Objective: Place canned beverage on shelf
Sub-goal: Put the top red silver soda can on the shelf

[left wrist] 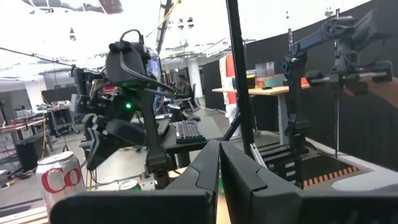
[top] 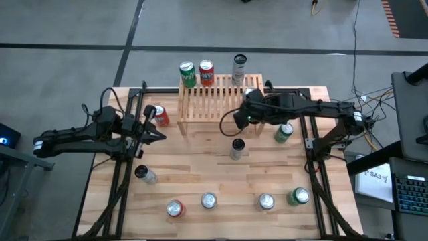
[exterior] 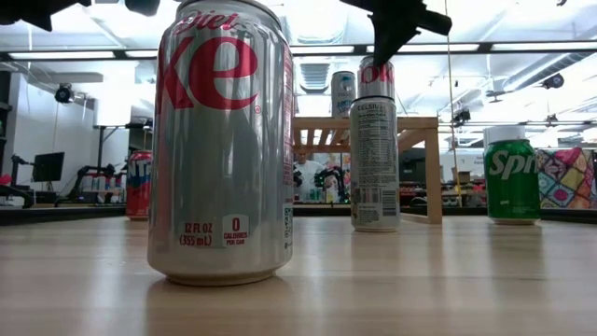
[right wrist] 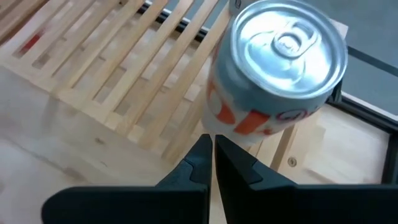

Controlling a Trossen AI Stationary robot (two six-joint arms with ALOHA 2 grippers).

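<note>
Carefully lift the right fingers (right wrist: 193,163), pressed together and empty just beside the silver-and-orange can (right wrist: 280,68) standing on the shelf's (right wrist: 112,68) right end, straight up without nudging it, leaving the left fingers (left wrist: 199,171), likewise pressed together, left of the shelf.

light-wood slatted shelf (top: 212,102) at table's far edge; silver-orange can (right wrist: 273,74) upright on slats.
</note>
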